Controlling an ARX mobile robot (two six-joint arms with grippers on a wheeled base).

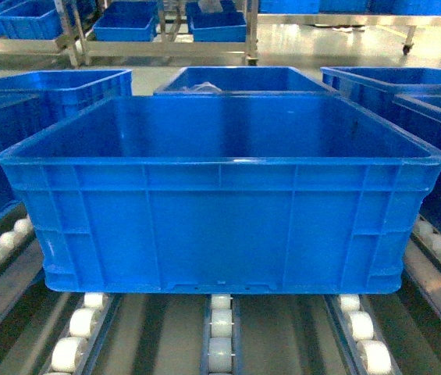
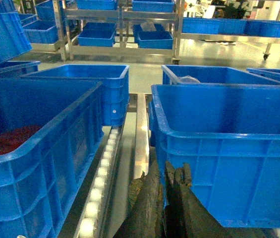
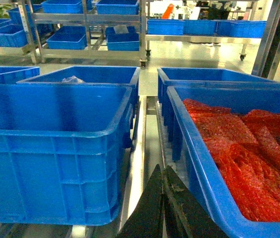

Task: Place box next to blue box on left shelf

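On the grey metal flow rack point(image 1: 222, 344) with white plastic rollers sits the large bright-blue ribbed plastic crate point(image 1: 220, 195), its near wall close to the rack's near end. Narrow gaps separate its rims from neighbouring blue crates left point(image 2: 35, 144) and right point(image 3: 229, 148). Left gripper point(image 2: 165, 173) and right gripper point(image 3: 162, 173) sit in those gaps, fingers pressed together, holding nothing.

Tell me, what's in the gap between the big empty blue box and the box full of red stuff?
In the right wrist view, the right gripper's dark fingers sit over a strip of the grey metal shelf between the box and the crate of red material.
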